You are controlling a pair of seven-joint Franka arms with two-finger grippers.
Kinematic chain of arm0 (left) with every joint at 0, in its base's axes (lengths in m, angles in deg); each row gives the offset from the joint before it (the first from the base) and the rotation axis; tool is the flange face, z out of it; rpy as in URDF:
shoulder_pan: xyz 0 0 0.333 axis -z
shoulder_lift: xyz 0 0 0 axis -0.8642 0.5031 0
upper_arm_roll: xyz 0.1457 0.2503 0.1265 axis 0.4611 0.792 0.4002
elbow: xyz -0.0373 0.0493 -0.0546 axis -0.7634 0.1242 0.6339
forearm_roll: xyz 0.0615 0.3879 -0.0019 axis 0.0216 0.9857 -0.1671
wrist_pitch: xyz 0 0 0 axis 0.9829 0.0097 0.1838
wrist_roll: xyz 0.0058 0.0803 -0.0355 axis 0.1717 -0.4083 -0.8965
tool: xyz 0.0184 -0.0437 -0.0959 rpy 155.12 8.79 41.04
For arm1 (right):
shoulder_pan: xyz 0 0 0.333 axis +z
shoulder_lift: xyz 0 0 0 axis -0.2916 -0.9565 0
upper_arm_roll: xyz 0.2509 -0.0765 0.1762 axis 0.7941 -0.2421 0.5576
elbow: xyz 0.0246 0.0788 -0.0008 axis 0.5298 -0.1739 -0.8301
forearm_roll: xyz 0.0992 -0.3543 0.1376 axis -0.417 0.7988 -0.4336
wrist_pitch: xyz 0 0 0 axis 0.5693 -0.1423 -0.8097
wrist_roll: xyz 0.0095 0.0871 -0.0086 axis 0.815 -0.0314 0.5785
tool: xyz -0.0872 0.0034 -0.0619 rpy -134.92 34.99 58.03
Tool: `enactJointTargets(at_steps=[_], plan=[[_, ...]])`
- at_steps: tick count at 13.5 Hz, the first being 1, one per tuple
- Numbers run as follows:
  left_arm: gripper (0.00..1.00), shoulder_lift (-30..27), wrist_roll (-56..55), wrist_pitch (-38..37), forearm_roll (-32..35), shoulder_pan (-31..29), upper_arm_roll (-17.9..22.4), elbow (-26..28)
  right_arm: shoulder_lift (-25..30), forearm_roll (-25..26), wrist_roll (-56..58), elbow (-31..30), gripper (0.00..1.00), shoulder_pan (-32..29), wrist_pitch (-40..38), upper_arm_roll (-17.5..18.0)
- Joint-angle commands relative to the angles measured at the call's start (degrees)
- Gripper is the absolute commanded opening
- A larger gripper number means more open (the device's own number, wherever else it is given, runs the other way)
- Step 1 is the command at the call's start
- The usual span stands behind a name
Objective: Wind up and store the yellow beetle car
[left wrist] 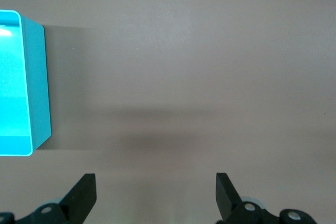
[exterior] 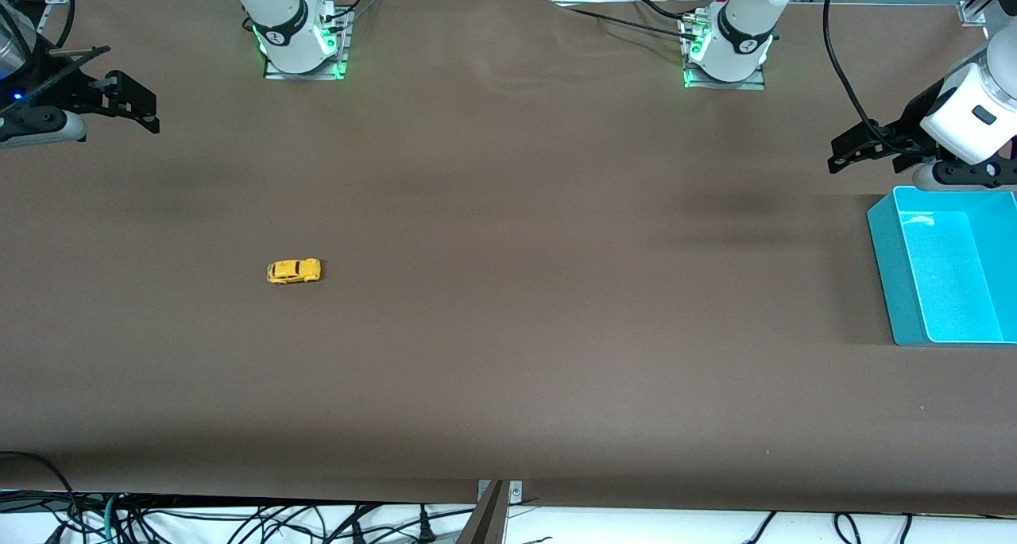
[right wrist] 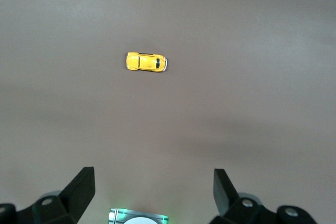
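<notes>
The yellow beetle car point(exterior: 294, 271) stands alone on the brown table, toward the right arm's end and nearer to the front camera than the right arm's base. It also shows in the right wrist view, the car point(right wrist: 146, 62) lying well clear of the fingers. My right gripper point(exterior: 119, 91) hangs open and empty over the table's edge at that end, and the right wrist view shows the gripper point(right wrist: 154, 179) with its jaws wide apart. My left gripper point(exterior: 842, 153) hovers open and empty beside the teal bin point(exterior: 882, 234); in its wrist view, the gripper point(left wrist: 156, 182) holds nothing.
The teal bin point(left wrist: 39, 77) sits empty at the left arm's end of the table. The arm bases point(exterior: 300, 44) point(exterior: 727, 52) stand along the edge farthest from the front camera. Loose cables point(exterior: 238, 520) hang below the near edge.
</notes>
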Motion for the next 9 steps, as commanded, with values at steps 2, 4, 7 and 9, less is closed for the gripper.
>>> enactJointTargets(at_steps=[2, 4, 7, 9], plan=[[1.00, 0.59, -0.90, -1.97, 1.70, 0.16, -0.23, -1.75, 0.55, 0.87, -1.42, 0.70, 1.00, 0.20, -1.14, -0.01], [1.00, 0.59, -0.90, -1.97, 1.70, 0.16, -0.23, -1.75, 0.55, 1.48, -0.90, 0.70, 1.00, 0.20, -0.79, 0.08], [1.00, 0.59, -0.90, -1.97, 1.70, 0.16, -0.23, -1.75, 0.55, 1.48, -0.72, 0.61, 1.00, 0.20, -0.79, 0.08], [1.00, 0.59, -0.90, -1.97, 1.70, 0.16, -0.23, -1.75, 0.55, 1.48, -0.72, 0.61, 1.00, 0.20, -0.79, -0.01]])
